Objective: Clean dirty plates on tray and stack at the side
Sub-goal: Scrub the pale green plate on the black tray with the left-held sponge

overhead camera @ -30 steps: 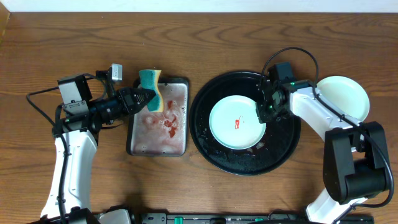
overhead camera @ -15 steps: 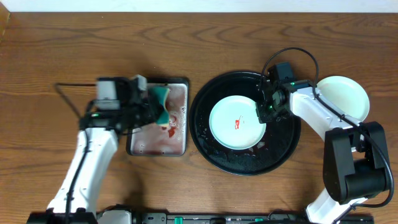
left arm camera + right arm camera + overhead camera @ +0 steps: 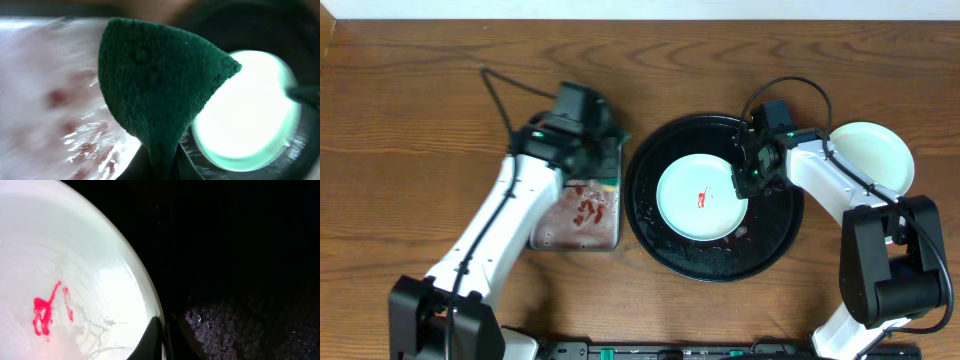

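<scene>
A pale mint plate (image 3: 695,205) with a red sauce smear (image 3: 44,312) lies in the black tray (image 3: 650,225). My right gripper (image 3: 743,182) is shut on this plate's right rim; in the right wrist view its fingers (image 3: 162,336) pinch the edge of the plate (image 3: 65,265). My left gripper (image 3: 605,165) is shut on a green sponge (image 3: 155,85) and holds it over the right edge of the silver tray, beside the black tray. A second mint plate (image 3: 875,155) sits on the table at the right. No yellow plate is in view.
The rectangular silver tray (image 3: 555,230) left of the black tray holds red-stained water. Wet specks cover the black tray's floor (image 3: 240,325). The plate also shows in the left wrist view (image 3: 250,115), beyond the sponge. Bare wood table lies to the left and at the back.
My left arm has swung right with the sponge, from the silver tray's left side to its right edge near the black tray. The right gripper and plate have not moved.
</scene>
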